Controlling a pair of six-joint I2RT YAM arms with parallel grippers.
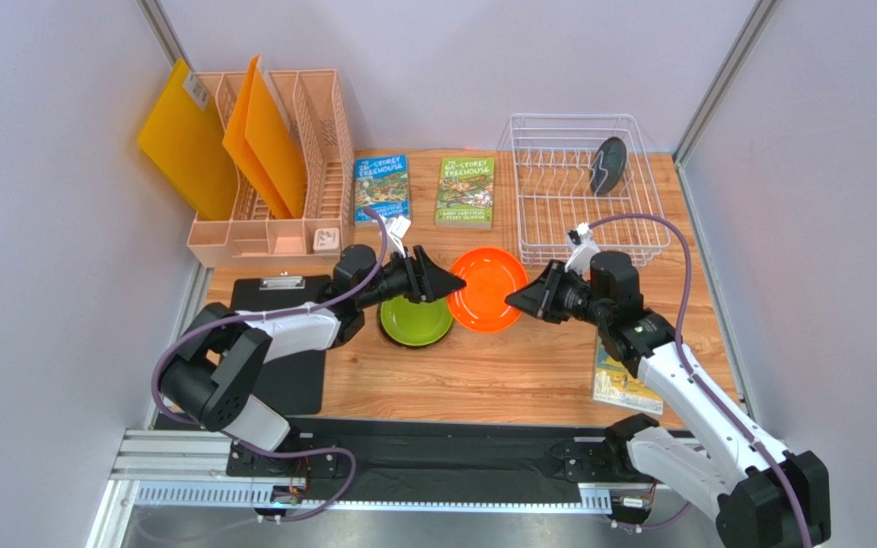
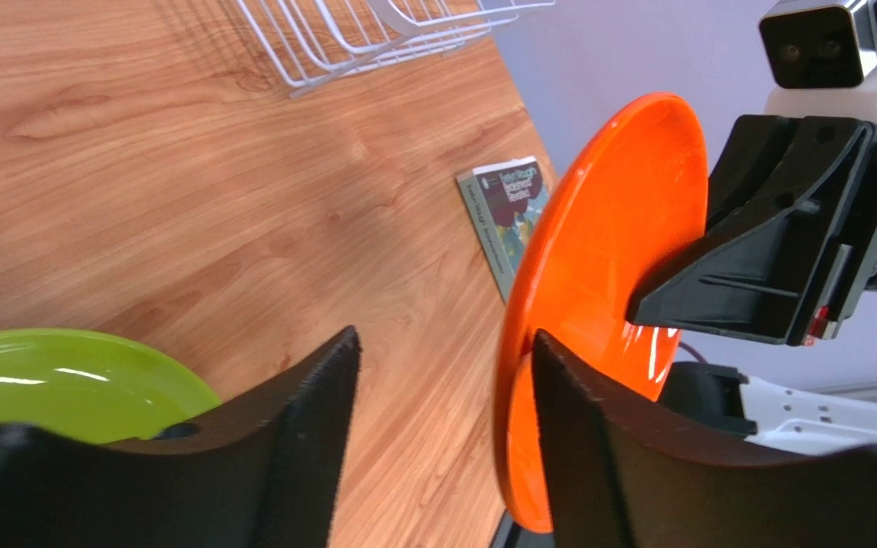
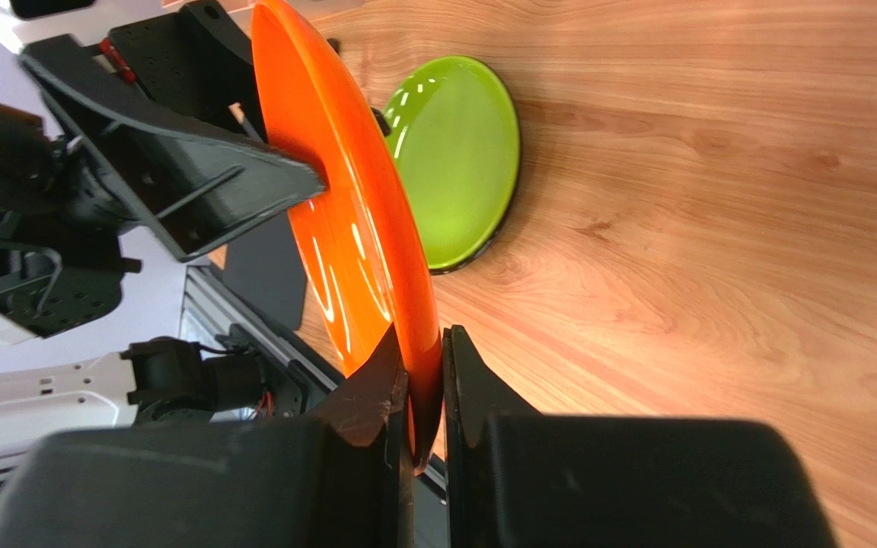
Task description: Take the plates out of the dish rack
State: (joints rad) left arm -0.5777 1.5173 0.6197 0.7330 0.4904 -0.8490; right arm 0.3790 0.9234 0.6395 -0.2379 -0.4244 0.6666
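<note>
- The orange plate (image 1: 487, 288) hangs in the air between the two grippers, face up and tilted above the wooden table (image 1: 500, 377).
- The right gripper (image 3: 423, 377) is clamped on the plate's rim, with one finger on each face of the plate.
- The left gripper (image 2: 445, 340) has its jaws apart and straddles the opposite rim. The plate edge sits close to one finger, and a wider gap shows on the other side.
- The lime green plate (image 1: 415, 322) lies flat on the table, directly beneath the left gripper and apart from the orange plate.
- The dark plate (image 1: 607, 163) stands upright in the white wire dish rack (image 1: 569, 118), beyond the right gripper at the far right of the table.
- Two books (image 1: 381, 188) lie side by side beyond the left gripper, to the left of the rack.
- A third book (image 1: 620, 386) lies under the right arm, behind its gripper.
- A peach slotted organiser (image 1: 294, 171) holding orange folders stands far beyond the left gripper, to its left.
</note>
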